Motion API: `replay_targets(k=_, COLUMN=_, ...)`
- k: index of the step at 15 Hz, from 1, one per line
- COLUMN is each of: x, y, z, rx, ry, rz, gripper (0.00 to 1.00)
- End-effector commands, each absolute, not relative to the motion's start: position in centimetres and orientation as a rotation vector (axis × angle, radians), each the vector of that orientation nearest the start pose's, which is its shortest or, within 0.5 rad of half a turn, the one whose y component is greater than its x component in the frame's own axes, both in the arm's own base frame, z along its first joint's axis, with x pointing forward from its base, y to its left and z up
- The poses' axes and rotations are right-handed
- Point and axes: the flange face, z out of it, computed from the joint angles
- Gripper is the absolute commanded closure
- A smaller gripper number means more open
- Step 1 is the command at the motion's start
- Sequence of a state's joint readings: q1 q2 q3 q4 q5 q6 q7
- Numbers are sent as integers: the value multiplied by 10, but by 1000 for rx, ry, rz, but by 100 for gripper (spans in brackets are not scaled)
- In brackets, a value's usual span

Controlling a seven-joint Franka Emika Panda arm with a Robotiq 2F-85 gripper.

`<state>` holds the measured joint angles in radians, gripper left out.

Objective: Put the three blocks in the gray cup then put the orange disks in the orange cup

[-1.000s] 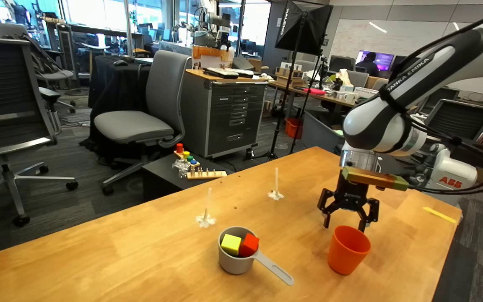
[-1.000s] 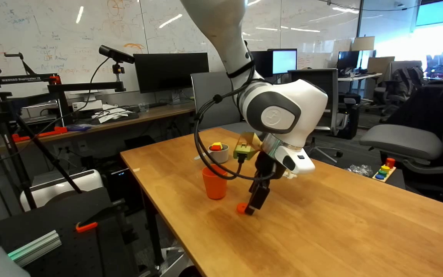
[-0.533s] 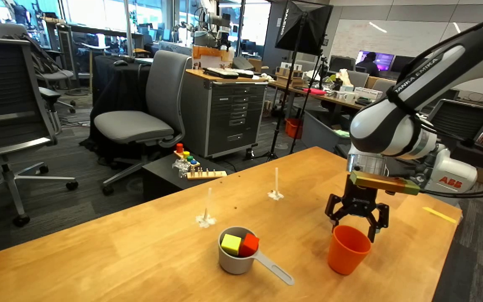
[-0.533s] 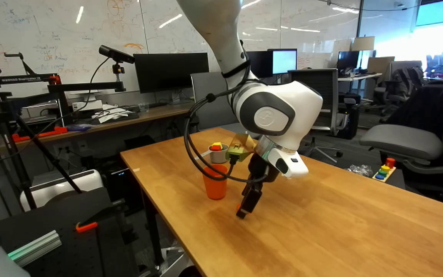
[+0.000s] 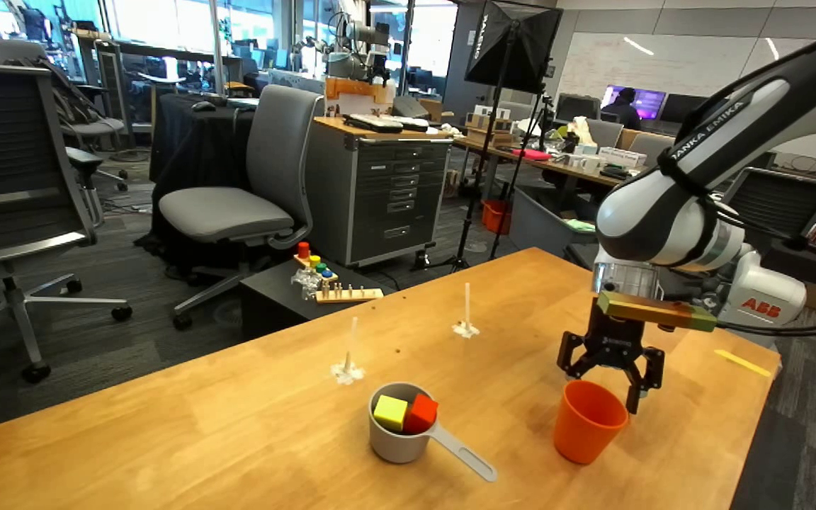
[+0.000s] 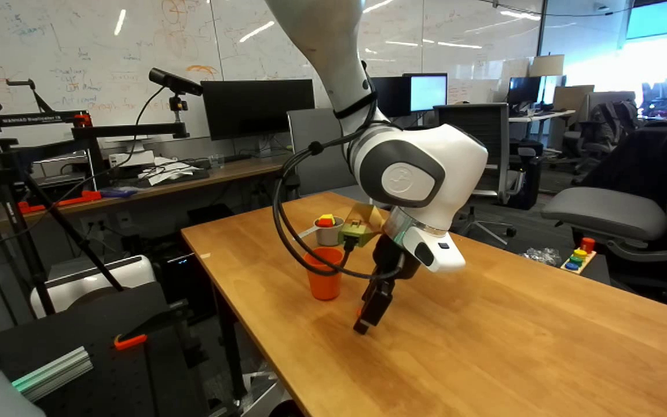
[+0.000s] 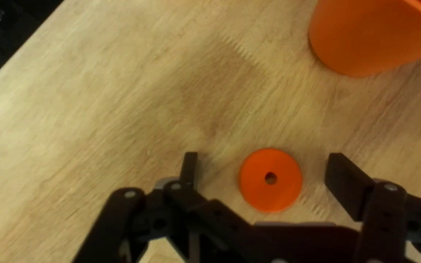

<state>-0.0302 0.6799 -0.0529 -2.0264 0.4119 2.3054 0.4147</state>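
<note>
On the wooden desk (image 7: 104,128), near the orange cup (image 7: 373,36), an orange disk (image 7: 256,182) is straddled by the widely parted gripper (image 7: 263,168). Nothing is held.

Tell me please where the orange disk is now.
In the wrist view, the orange disk lies on the table, right of and below centre, between the gripper's open fingers, touching neither.

A gray chair (image 5: 231,209) stands beside a drawer cabinet (image 5: 399,202); a strip of yellow tape (image 5: 742,363) lies on the table (image 5: 224,425). A dark monitor (image 6: 257,109) stands in front of a whiteboard (image 6: 246,52).
</note>
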Motion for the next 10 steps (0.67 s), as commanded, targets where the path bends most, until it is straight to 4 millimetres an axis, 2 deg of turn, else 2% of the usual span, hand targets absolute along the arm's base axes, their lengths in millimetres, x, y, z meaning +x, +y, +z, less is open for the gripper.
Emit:
replay_targets(k=1, x=542, y=-45, z=88, rx=-2685, ry=1163, rz=594, gripper=42)
replay_targets(k=6, x=547, y=-50, z=96, rx=-2672, ry=1144, rz=562, gripper=80)
replay_targets(k=7, x=547, y=-50, z=99, rx=-2667, ry=1138, rz=558, gripper=83)
replay_targets(k=8, x=548, y=-51, z=102, rx=-2659, ry=1129, rz=552, gripper=82)
replay_targets(k=10, x=551, y=-46, z=120, rx=-2639, ry=1081, rz=523, gripper=81)
